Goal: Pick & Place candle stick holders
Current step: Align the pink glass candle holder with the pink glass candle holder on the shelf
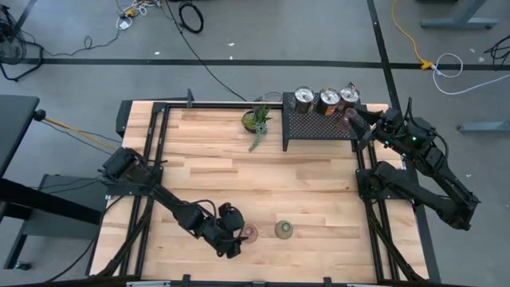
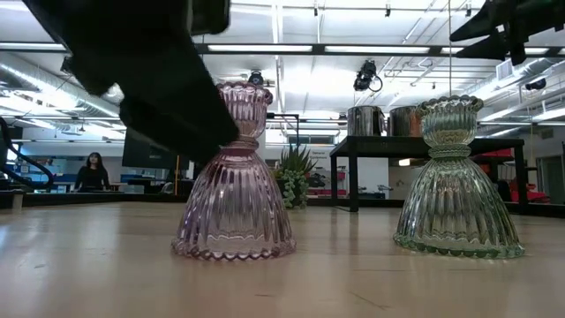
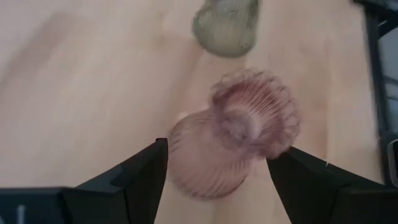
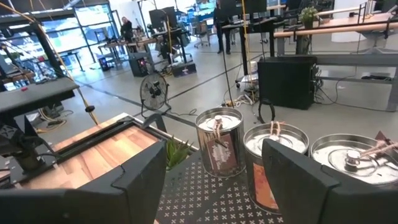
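Observation:
A pink glass candle stick holder [image 1: 250,233] stands on its wide ribbed base near the table's front edge, with an olive-green one [image 1: 284,229] to its right. My left gripper [image 3: 217,168] slants down over the pink holder [image 3: 230,143], open, one finger on each side of it; I see no touch. In the low view the gripper [image 2: 150,79] hangs beside the pink holder's cup [image 2: 245,102]. Three silver cans [image 1: 328,100] stand on the black mesh rack [image 1: 319,126]. My right gripper [image 4: 214,180] hovers open at the rack's right end, pointing at them.
A small potted plant [image 1: 256,121] stands left of the rack at the table's far edge. Another pink holder [image 1: 351,115] sits on the rack near my right gripper. Bare wood [image 1: 239,175] lies between the front holders and the rack.

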You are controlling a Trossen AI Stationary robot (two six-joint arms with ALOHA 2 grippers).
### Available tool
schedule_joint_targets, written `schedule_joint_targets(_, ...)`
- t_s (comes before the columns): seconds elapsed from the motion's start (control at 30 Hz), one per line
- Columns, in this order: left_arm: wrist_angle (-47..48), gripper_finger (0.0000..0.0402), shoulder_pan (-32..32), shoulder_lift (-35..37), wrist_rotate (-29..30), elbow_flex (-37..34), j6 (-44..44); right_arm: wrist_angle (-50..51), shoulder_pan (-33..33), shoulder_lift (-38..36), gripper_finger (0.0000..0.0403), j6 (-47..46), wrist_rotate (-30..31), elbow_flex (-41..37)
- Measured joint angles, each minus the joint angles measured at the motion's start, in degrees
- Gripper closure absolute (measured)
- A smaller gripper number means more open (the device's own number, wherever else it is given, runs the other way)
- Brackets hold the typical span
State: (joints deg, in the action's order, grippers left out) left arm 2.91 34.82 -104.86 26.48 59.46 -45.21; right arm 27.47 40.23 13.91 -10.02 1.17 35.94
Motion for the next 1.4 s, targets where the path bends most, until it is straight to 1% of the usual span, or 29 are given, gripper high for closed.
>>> schedule_joint_targets(0.1,-1.37,0.0126,-0.6,-1.57,-1.25,-0.02,0.08,0.13,0.02,-0.02,0.0142,0.04,-0.02,0.0)
schedule_joint_targets(0.17,-4.07,0.0126,-1.11,-2.47,-1.77,0.02,1.09,0.26,0.02,0.0,0.0142,0.22,-0.11,0.0)
schedule_joint_targets(0.37,-5.98,0.0132,-1.67,-2.4,-1.23,0.13,5.12,1.15,0.01,-0.01,0.0142,0.48,-0.14,-0.02)
schedule_joint_targets(0.43,-5.94,0.0153,-1.67,-2.4,-2.39,0.19,5.42,1.57,0.0,0.0,0.0142,0.57,-0.13,-0.02)
schedule_joint_targets(0.47,-5.94,0.0172,-1.77,-2.4,-3.29,0.2,5.46,1.6,0.02,0.0,0.0142,0.57,-0.13,-0.02)
schedule_joint_targets(0.5,-5.86,0.0195,-1.93,-2.4,-4.07,0.21,5.55,1.89,0.02,0.0,0.0142,0.57,-0.13,-0.04)
schedule_joint_targets(0.6,-6.91,0.028,-2.43,-2.08,-5.05,0.43,6.98,2.23,0.02,0.0,0.0142,0.57,-0.13,-0.06)
schedule_joint_targets(0.7,-7.08,0.0282,-3.05,-2.18,-4.82,0.41,8.86,2.32,0.0,0.0,0.0142,0.45,-0.15,-0.07)
schedule_joint_targets(0.8,-6.94,0.0282,-3.76,-2.2,-3.73,0.38,8.92,2.38,0.0,0.0,0.0142,-0.02,-1.0,-0.07)
schedule_joint_targets(0.87,-6.41,0.0282,-4.35,-1.93,-2.68,0.32,9.29,3.0,0.0,0.0,0.0142,-0.13,-3.89,-0.07)
schedule_joint_targets(0.97,-5.3,0.0282,-5.5,-0.5,-1.55,0.09,11.25,3.51,0.0,0.44,0.0142,-0.03,-12.25,-0.07)
schedule_joint_targets(1.1,-4.55,0.0282,-7.34,4.67,-0.56,0.18,14.54,3.56,-0.02,0.7,0.0142,0.67,-22.76,-0.11)
schedule_joint_targets(1.2,-3.77,0.0282,-9.05,8.99,-0.83,0.17,17.84,3.55,-0.02,0.74,0.0142,0.9,-29.34,-0.12)
schedule_joint_targets(1.33,-4.47,0.0282,-12.02,16.06,-1.12,0.2,23.54,2.42,-0.6,1.09,0.0142,0.73,-35.35,-0.77)
schedule_joint_targets(1.4,-4.38,0.0282,-13.83,18.81,-2.02,0.22,25.24,0.16,-1.71,1.29,0.0142,-0.62,-36.44,-2.67)
